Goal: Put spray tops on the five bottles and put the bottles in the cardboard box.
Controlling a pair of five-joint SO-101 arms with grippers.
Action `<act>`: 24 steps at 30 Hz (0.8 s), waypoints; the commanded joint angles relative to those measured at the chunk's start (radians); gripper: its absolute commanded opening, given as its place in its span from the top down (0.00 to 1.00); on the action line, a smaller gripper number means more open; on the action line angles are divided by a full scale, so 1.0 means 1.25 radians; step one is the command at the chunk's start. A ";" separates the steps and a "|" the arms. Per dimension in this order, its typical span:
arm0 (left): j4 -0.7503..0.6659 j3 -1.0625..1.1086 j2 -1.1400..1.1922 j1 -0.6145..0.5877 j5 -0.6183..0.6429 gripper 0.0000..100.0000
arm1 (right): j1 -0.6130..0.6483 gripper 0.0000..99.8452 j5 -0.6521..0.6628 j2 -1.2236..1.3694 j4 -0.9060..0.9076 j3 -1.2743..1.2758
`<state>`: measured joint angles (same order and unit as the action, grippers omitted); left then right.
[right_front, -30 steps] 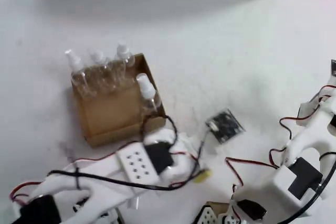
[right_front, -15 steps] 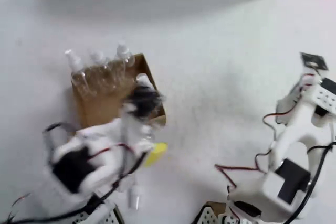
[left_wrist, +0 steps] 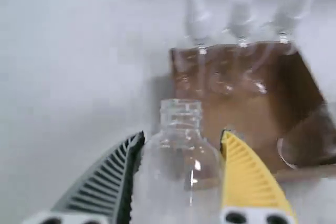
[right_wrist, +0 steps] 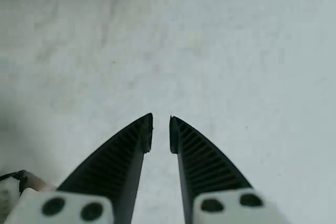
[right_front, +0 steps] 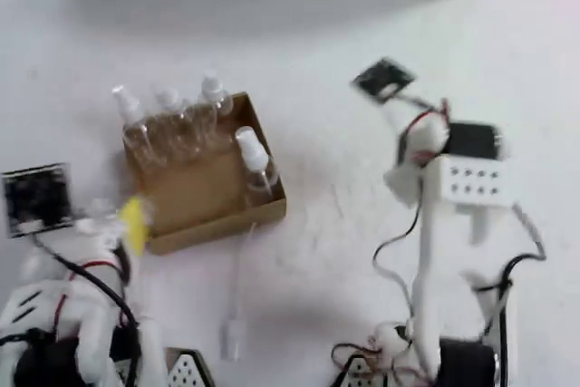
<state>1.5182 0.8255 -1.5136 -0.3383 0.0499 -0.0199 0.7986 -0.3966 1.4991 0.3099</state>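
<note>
By the cardboard box's (right_front: pixel 208 189) near-left corner, the left gripper's (left_wrist: pixel 181 139) fingers clamp the open-necked bottle (left_wrist: pixel 181 156), which we fear may twist when the top's long tube is threaded in. The right gripper (right_wrist: pixel 160 129), fingers almost together on nothing, hangs well to the right. We count one box, five bottles, with four capped bottles (right_front: pixel 169 124) inside it, and one loose spray top (right_front: pixel 233 337) lying near of the box.

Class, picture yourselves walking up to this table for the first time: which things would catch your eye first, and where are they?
The cardboard box left of the middle of the table draws the eye, with four spray-topped bottles standing inside it. Just beside the box, the left gripper is shut on a fifth bottle whose neck is bare. A loose spray top lies on the table nearer the arms.
</note>
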 commanded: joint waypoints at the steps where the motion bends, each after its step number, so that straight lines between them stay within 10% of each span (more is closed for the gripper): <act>1: -0.128 0.068 -0.003 -0.247 -0.009 0.98 | 0.093 0.98 0.082 -0.193 0.002 0.120; 11: -0.373 0.238 0.033 -0.398 -0.011 0.98 | 0.450 0.98 0.304 -0.617 -0.160 0.489; 24: -0.497 -0.031 0.619 -0.482 -0.007 0.98 | 0.855 0.81 0.463 -0.675 -0.051 0.611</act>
<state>0.9413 0.9360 -0.9306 -0.9291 0.0483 0.8792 1.3541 -1.3019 1.4039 1.0848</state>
